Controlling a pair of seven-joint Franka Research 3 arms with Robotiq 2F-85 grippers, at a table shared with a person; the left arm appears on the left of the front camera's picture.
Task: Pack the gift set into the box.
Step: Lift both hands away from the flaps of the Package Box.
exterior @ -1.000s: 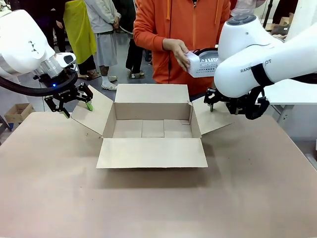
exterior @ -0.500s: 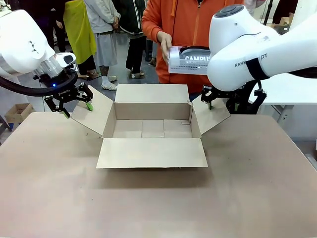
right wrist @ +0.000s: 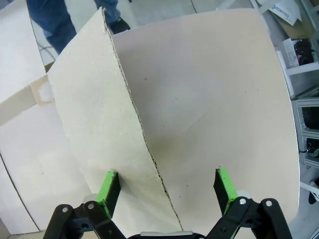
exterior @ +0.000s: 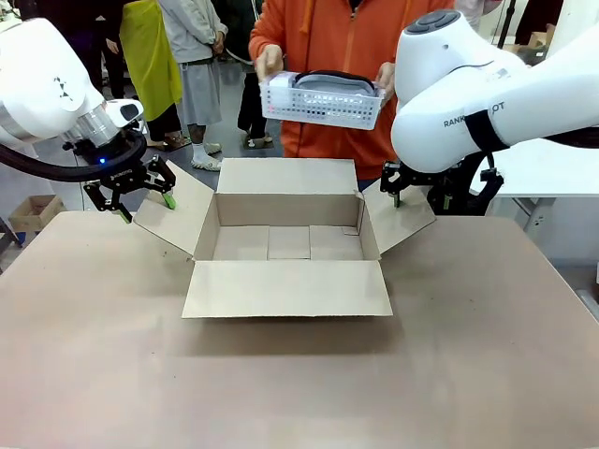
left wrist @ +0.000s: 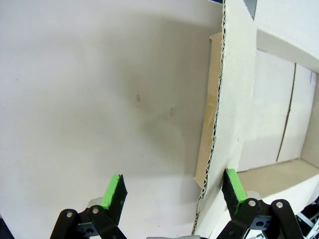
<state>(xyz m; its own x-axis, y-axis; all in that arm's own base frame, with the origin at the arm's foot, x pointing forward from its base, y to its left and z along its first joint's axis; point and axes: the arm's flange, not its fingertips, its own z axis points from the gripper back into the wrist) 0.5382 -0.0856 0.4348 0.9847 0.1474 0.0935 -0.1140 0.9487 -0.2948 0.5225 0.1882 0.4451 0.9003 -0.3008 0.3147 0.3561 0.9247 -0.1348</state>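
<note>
While both jaws gape astride flaps point(exterior: 178, 217) of the box point(exterior: 288, 241), a person point(exterior: 328, 37) holds the basket point(exterior: 323, 108) with pouch point(exterior: 329, 85).

Up in the air, just past the far flap: white lattice basket point(exterior: 323, 101), level, grey pouch point(exterior: 332, 84) lying inside. Down mid-table: brown cardboard box point(exterior: 285, 241), wide open, bare floor showing, near flap flat, left and right flaps angled outward.

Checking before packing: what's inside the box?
Bare floor panels show inside the box; its near wall hides the floor's front strip.
</note>
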